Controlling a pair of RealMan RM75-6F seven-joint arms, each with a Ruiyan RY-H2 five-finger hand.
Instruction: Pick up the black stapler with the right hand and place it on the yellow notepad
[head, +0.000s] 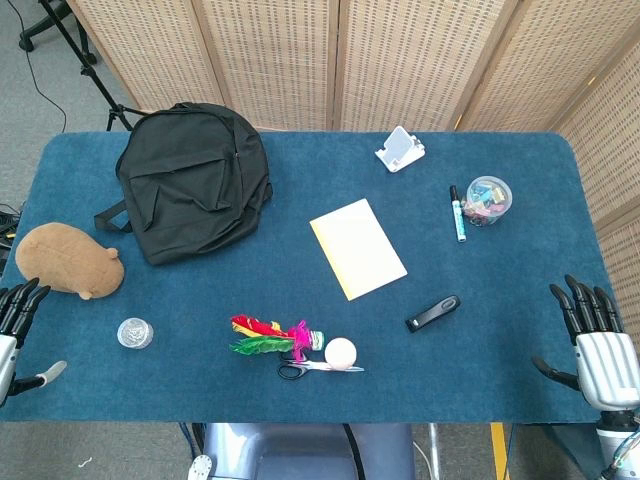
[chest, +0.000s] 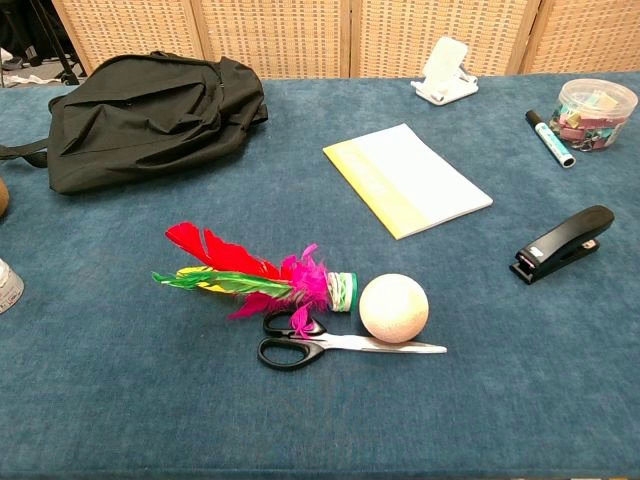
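Note:
The black stapler (head: 433, 313) (chest: 562, 244) lies flat on the blue table, right of centre and just below the lower right corner of the yellow notepad (head: 357, 247) (chest: 405, 179). The notepad lies flat in the middle of the table with nothing on it. My right hand (head: 592, 340) hovers at the table's right front edge, fingers spread and empty, well to the right of the stapler. My left hand (head: 14, 328) is at the left front edge, fingers apart, holding nothing. Neither hand shows in the chest view.
A black backpack (head: 192, 180) and a brown plush toy (head: 68, 260) lie at the left. A feather shuttlecock (head: 272, 336), scissors (head: 312, 368) and white ball (head: 340, 352) sit front centre. A marker (head: 457, 213), a clip jar (head: 488, 199) and a white stand (head: 400, 150) are back right. A small jar (head: 134, 332) stands front left.

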